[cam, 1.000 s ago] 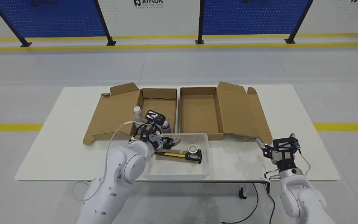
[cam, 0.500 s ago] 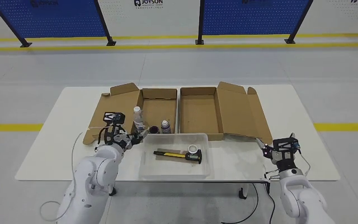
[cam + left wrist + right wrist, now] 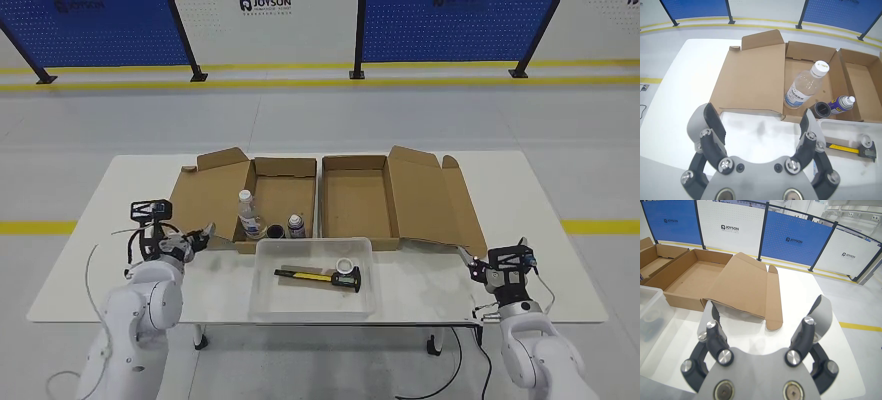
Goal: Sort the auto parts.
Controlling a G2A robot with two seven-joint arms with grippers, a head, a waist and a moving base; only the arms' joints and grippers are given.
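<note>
While your two arms sit out toward opposite ends of the white table [image 3: 100, 270], both tools are spread apart & hold nothing. Your left gripper [image 3: 757, 113] has its fingers wide over bare tabletop near the front-left, just beside the flattened lid of the left cardboard box [image 3: 804, 64]. In that box, along its front wall, 3 items stand in a row: a clear bottle [image 3: 806, 85] w/ white cap nearest the lid side, then a short dark cylinder part [image 3: 822, 109], then a small blue-and-yellow spray can [image 3: 841, 105] w/ white nozzle. Cylinder & can look to be touching; the bottle is just beside them. The right cardboard box [image 3: 355, 200] sits against the left one, w/ its lid folded out flat toward the table's right end. In front of both boxes, about mid-table, is a clear plastic bin [image 3: 300, 300]. Inside it a black-and-yellow digital caliper [image 3: 320, 277] lies flat, running lengthwise, w/ a small white ring-shaped piece [image 3: 346, 266] just beside its display end; can't tell if they touch. Your right gripper [image 3: 765, 301] also has its fingers wide, above bare tabletop near the front-right edge, just off the corner of the right box's lid & well apart from the bin.
</note>
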